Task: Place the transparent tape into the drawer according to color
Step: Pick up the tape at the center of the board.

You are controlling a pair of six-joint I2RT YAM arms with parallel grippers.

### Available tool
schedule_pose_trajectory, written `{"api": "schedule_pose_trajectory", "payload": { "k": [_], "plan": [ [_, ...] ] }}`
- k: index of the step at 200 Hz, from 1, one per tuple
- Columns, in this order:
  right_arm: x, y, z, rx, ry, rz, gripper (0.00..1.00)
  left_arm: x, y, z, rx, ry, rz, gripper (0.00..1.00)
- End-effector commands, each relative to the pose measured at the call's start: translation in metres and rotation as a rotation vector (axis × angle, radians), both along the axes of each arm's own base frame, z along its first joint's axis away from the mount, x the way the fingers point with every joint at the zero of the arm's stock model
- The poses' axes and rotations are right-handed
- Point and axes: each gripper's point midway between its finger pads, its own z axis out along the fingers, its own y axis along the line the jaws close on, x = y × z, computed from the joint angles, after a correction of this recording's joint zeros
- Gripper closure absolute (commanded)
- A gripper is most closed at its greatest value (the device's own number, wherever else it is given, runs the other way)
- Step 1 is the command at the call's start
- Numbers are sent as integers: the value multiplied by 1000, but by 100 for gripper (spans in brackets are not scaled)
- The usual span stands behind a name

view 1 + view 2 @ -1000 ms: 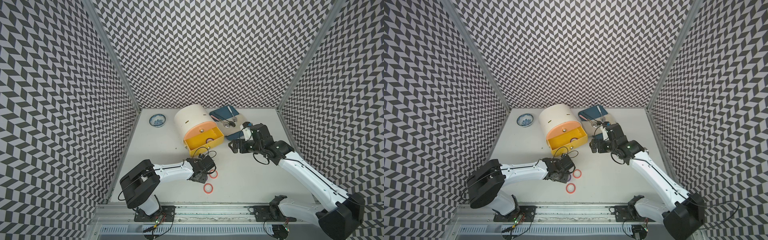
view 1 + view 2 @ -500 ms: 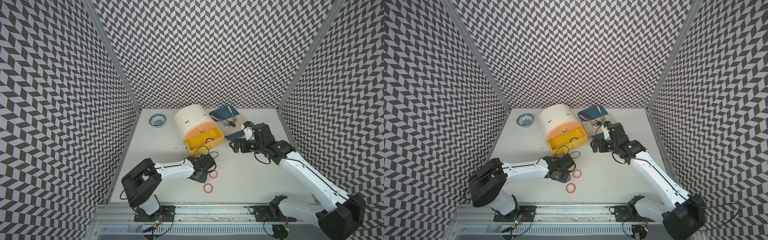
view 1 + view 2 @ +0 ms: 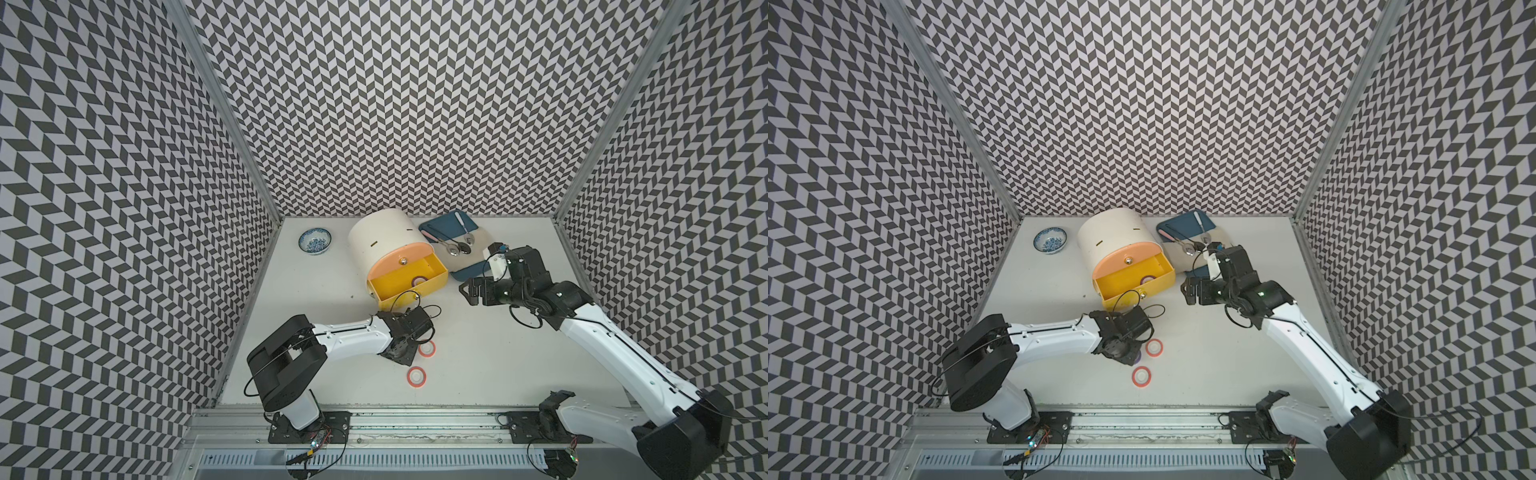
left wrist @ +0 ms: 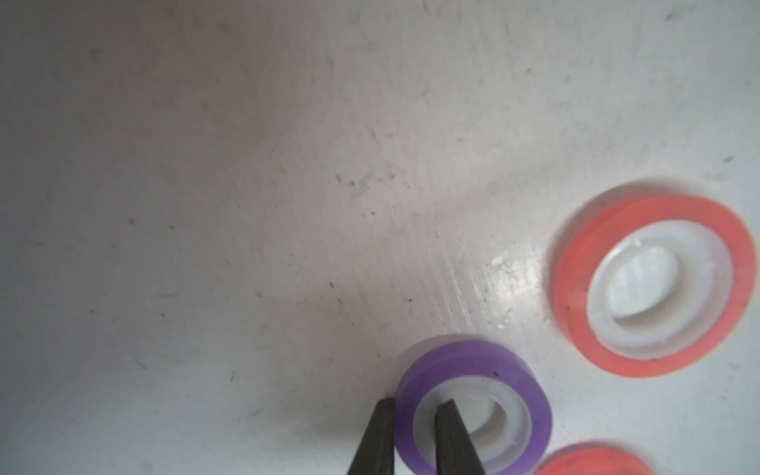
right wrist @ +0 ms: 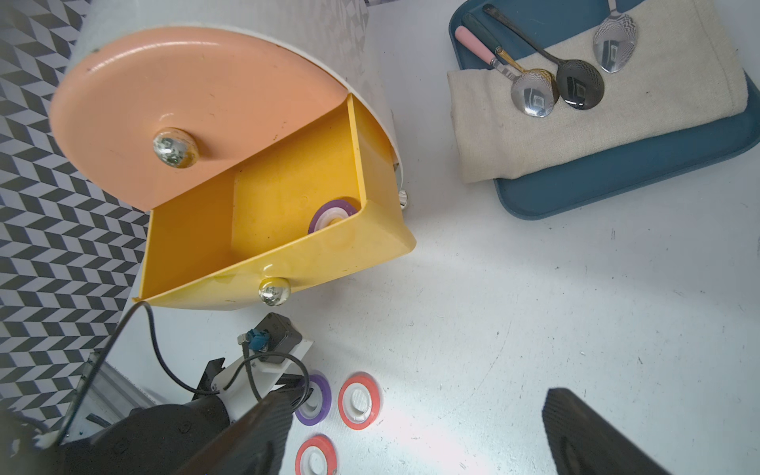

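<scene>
A purple transparent tape ring [image 4: 473,362] lies on the white table. My left gripper [image 4: 411,436] is shut on its wall, one finger inside the white core and one outside. In a top view only a purple sliver [image 3: 1137,356] shows under the left gripper [image 3: 1125,353]. Two red rings [image 3: 427,348] [image 3: 416,376] lie flat beside it. The yellow drawer [image 3: 409,291] stands pulled out with another purple ring [image 5: 329,214] in its corner. My right gripper [image 5: 411,444] hangs open and empty to the right of the drawer, above the table.
The drawer belongs to a cream round cabinet [image 3: 382,232] with a shut orange drawer front [image 3: 399,259] above. A blue-patterned bowl [image 3: 315,241] sits at the back left. A blue tray [image 3: 436,227] with a cloth and spoons lies at the back right.
My left gripper has closed its fingers onto the purple ring's wall. The right arm has barely shifted and stays open.
</scene>
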Motion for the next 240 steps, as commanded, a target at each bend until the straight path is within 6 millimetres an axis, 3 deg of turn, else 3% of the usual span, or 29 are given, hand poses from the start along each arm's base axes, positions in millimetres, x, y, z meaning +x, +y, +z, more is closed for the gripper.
{"api": "schedule_pose_trajectory", "payload": {
  "k": [1, 49, 93, 133, 166, 206, 240],
  "plan": [
    [4, 0, 15, 25, -53, 1, 0, -33, 32, -28, 129, 141, -7, 100],
    [4, 0, 17, 31, -57, -2, 0, -9, 27, 15, 92, 15, 51, 100],
    [1, -1, 16, 35, -58, -1, 0, -5, 28, 43, 53, -27, 80, 100],
    [1, -2, 19, 39, -63, -4, 0, 0, 28, 82, -11, -98, 113, 100],
    [1, -2, 20, 42, -63, -5, 0, 5, 28, 119, -68, -161, 137, 100],
    [0, -3, 22, 47, -67, -9, 0, 19, 24, 178, -150, -269, 164, 100],
    [0, -3, 24, 51, -67, -13, 0, 43, 18, 230, -215, -398, 196, 100]
  ]
}}
